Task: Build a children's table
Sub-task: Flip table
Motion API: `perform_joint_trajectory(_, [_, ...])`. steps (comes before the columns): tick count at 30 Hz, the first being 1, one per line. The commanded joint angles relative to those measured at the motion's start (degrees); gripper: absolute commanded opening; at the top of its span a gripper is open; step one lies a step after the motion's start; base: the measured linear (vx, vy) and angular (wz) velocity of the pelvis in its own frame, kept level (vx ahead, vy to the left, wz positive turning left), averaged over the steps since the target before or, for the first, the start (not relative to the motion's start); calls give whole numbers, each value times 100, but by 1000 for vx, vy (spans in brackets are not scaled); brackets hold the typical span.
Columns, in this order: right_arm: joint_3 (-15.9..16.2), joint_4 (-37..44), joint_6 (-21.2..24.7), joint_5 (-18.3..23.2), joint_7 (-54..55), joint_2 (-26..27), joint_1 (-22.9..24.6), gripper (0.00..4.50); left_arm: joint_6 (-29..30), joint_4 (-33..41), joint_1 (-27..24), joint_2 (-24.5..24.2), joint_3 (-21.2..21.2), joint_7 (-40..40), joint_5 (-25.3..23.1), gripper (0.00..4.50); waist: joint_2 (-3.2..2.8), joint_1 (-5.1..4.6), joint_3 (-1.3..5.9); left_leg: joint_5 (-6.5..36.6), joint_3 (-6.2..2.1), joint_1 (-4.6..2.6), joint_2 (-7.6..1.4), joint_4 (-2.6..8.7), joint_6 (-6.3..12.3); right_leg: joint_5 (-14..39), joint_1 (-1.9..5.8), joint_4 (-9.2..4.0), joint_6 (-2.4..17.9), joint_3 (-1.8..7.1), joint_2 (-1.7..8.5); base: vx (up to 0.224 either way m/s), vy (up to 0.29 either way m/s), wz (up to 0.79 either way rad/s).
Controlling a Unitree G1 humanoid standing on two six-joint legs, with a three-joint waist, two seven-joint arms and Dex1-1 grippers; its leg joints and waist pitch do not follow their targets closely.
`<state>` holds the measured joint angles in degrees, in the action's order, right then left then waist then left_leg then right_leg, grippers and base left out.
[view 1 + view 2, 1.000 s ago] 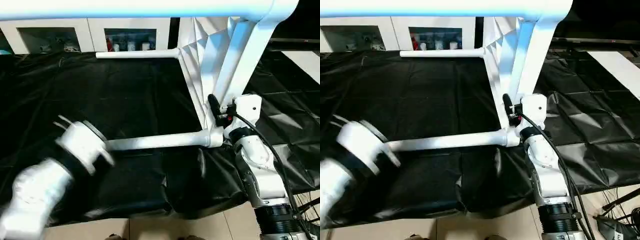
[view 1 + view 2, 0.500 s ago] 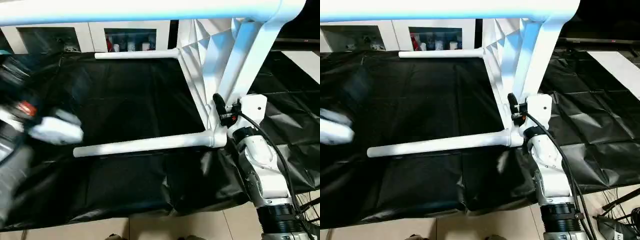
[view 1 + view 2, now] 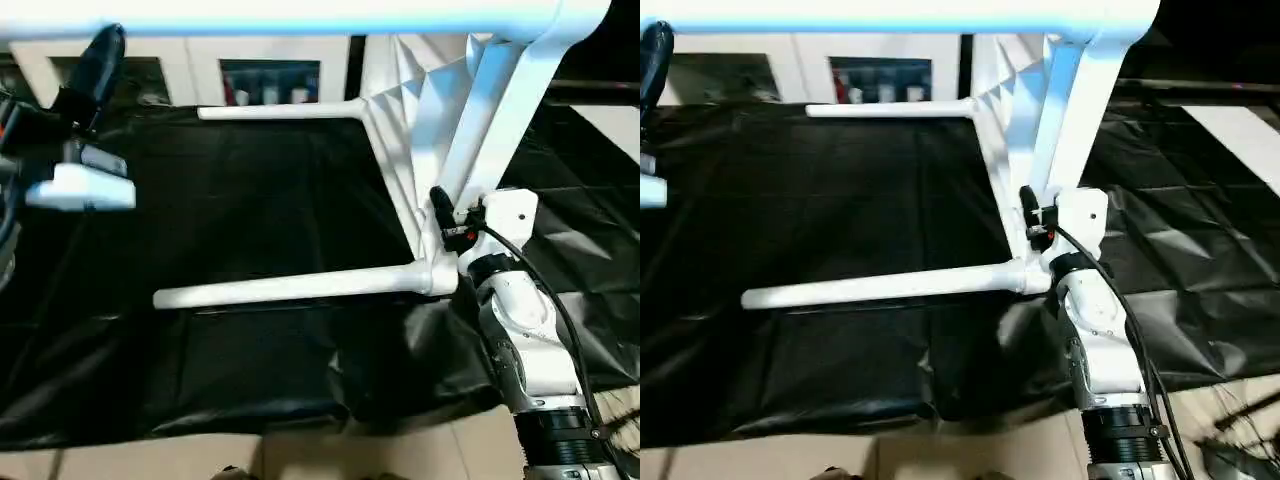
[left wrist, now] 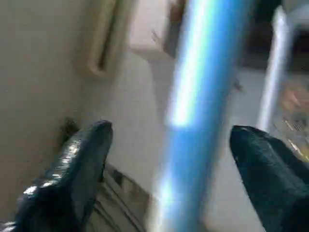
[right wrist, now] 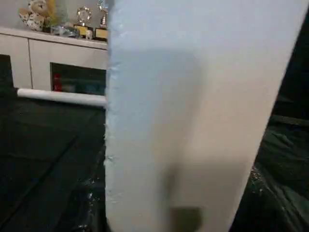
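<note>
Both black fingers [image 4: 72,179] of the left gripper [image 4: 169,159] stand wide apart with nothing pinched. A blurry bluish-white leg [image 4: 198,111] runs through the gap between them. From the head, that gripper [image 3: 85,95] is up high on the left, over the black sheet [image 3: 250,210].

The right gripper [image 3: 440,225] is half closed around the children's table [image 3: 420,130], low on its edge, near a corner socket. The white table top stands on its side, ribs facing left. Three legs stick out of it to the left: one low [image 3: 290,285], one farther back [image 3: 280,111], one across the top [image 3: 280,18]. Behind is a white cabinet [image 3: 270,75] with glass doors.
</note>
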<state>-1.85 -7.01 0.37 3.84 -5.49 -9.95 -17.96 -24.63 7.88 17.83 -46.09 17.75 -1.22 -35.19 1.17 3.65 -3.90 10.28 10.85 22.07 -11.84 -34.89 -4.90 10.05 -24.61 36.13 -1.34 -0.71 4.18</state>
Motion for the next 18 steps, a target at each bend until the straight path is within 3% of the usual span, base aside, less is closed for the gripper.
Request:
perform_joint_trajectory(1, [103, 134, -206, -210, -157, -135, -62, 176, -67, -220, 20, -106, -171, 158, 58, 410, -131, 21, 378, 1651, -87, -108, -7, 438, -161, 1094, 206, -380, 849, 106, 159, 0, 0, 0])
perform_joint_trajectory(4, [103, 149, -220, -220, -158, -147, -47, 175, -187, -366, -3, -186, -267, 163, -23, 370, -120, 17, 386, 1636, -85, -106, -10, 430, -144, 946, 205, -374, 891, 102, 155, 0, 0, 0])
perform_joint_trajectory(7, [123, 176, -237, -246, -154, -162, -26, 175, -190, -604, 41, -228, -289, 159, 38, 363, -130, 18, 393, 1522, -81, -107, -9, 422, -123, 720, 216, -353, 963, 98, 149, 0, 0, 0])
perform_joint_trajectory(9, [127, 183, -250, -253, -157, -160, -18, 175, -193, -694, 76, -252, -275, 138, 91, 332, -137, 19, 393, 1570, -77, -112, -9, 422, -115, 794, 213, -362, 967, 99, 153, 0, 0, 0])
perform_joint_trajectory(12, [151, 186, -304, -273, -187, -172, -20, 175, -212, -836, 136, -289, -258, 104, 134, 326, -144, 22, 394, 1667, -79, -123, -11, 428, -142, 958, 205, -374, 954, 102, 159, 0, 0, 0])
perform_joint_trajectory(13, [164, 187, -326, -280, -202, -179, -20, 175, -219, -871, 154, -299, -254, 93, 155, 300, -136, 19, 397, 1671, -77, -122, -13, 428, -142, 957, 208, -371, 953, 102, 157, 0, 0, 0])
perform_joint_trajectory(18, [212, 224, -394, -316, -233, -210, -13, 175, -200, -953, 217, -319, -203, 33, 226, 282, -149, 24, 408, 1607, -81, -116, -11, 423, -157, 892, 217, -362, 956, 102, 160, 0, 0, 0])
